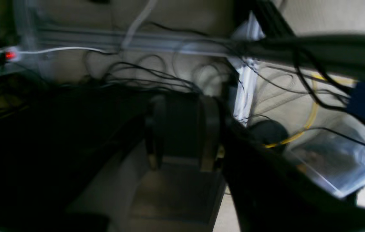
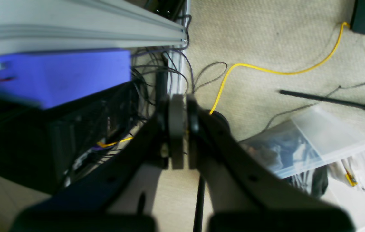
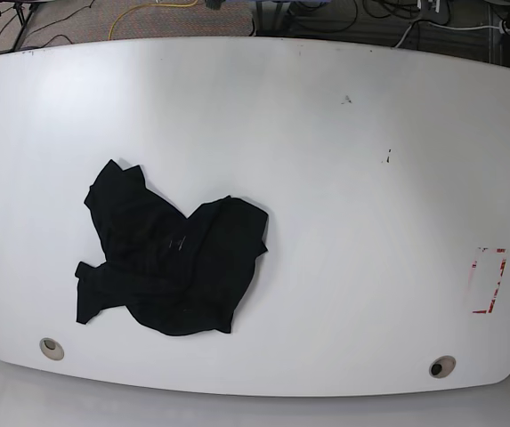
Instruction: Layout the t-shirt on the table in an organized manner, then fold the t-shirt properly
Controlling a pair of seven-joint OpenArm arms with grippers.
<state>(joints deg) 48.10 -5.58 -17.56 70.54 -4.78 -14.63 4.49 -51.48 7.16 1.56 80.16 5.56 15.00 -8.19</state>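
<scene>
White table (image 3: 344, 196) holds one crumpled t-shirt (image 3: 170, 262); right claw (image 2: 179, 135) closed empty, left claw (image 1: 182, 132) part-open.

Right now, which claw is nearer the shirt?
Right, probably. Neither arm shows in the base view; the shirt lies on that view's left half, the right arm's side. Right claw and left claw see only floor and cables, no shirt.

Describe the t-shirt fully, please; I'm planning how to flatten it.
The t-shirt is plain black, soft matte cloth with a small pale print near its middle. It lies crumpled in an irregular heap, folded over itself, with one flap reaching toward the far left and another bunched at the near left. It rests on the white table, left of centre in the base view. Neither gripper touches it.
</scene>
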